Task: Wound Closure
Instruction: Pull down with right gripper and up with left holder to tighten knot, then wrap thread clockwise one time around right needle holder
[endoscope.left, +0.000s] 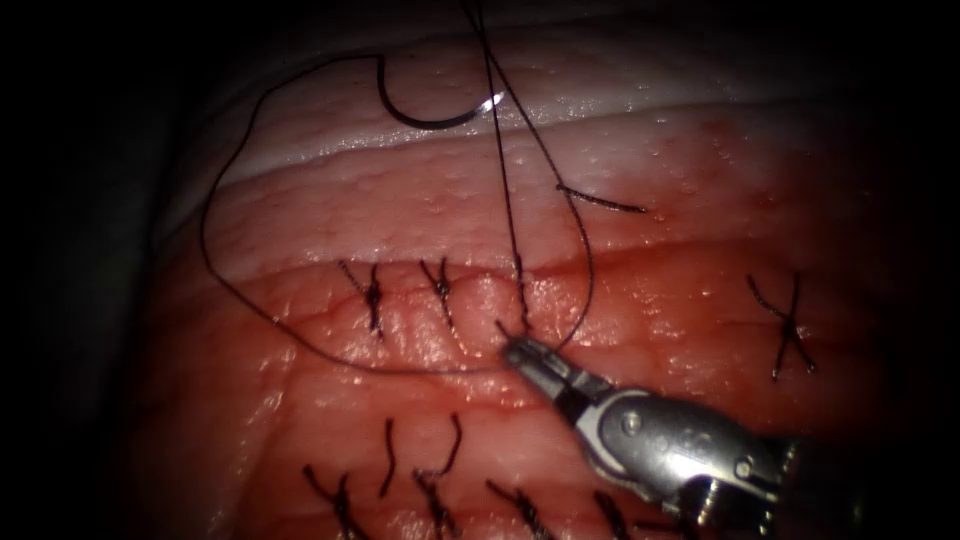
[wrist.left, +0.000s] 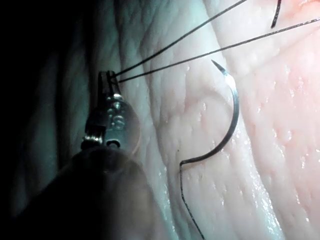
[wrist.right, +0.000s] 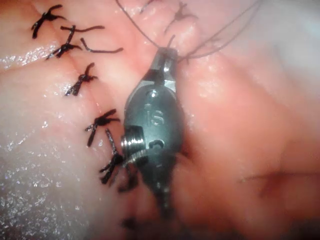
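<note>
At the cut, right tool: jaws pressed together on the short thread end beside the newest stitch.
Left tool: jaws pinching two strands of thread that run taut toward the tissue.
Needle: lying free on the pale upper edge of the tissue, held by neither tool, not in the tissue.
Risk: the taut strands may slip from the left jaws, or cut into the tissue at the stitch; the slack loop could snag the loose needle.
Views: left wrist view shows the needle's whole curve; right wrist view shows finished knots beside the right tool.
</note>
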